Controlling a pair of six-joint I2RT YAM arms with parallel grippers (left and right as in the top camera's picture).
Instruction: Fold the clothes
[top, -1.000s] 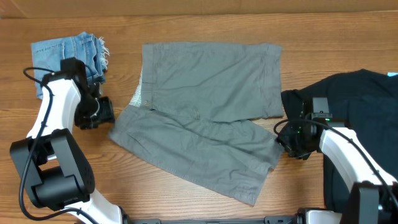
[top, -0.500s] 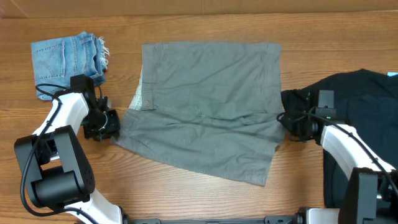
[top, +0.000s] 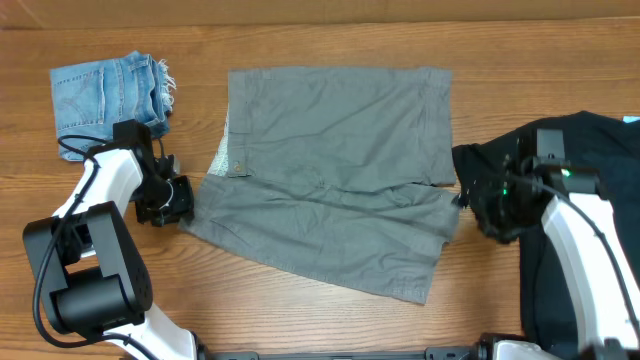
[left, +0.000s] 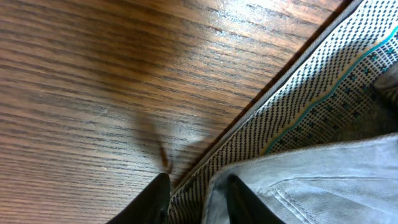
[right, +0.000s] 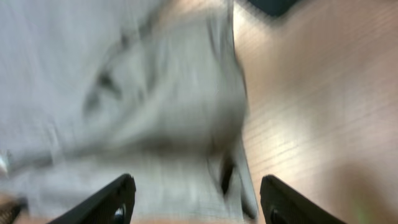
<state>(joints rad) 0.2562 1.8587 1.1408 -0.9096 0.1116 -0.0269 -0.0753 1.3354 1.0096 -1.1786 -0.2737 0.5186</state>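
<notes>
1. The clothes (top: 330, 170), a pair of grey-khaki shorts, lie flat in the middle of the table (top: 300, 40). Their lower leg slants toward the near edge, and the other leg lies squarely over it toward the far edge.
2. The left gripper (top: 170, 200) sits at the shorts' waistband on the side facing the left edge. In the left wrist view its jaws stand narrow, with the patterned waistband lining loose between them.
3. The right gripper (top: 485, 205) hovers just beside the leg hems, toward the right edge. In the blurred right wrist view its fingers (right: 118, 199) are spread wide and hold nothing.
4. A black T-shirt (top: 590, 160) lies along the right edge, under the right arm.
5. Small light-blue denim shorts (top: 105, 90) rest near the far-left corner, apart from the clothes.
</notes>
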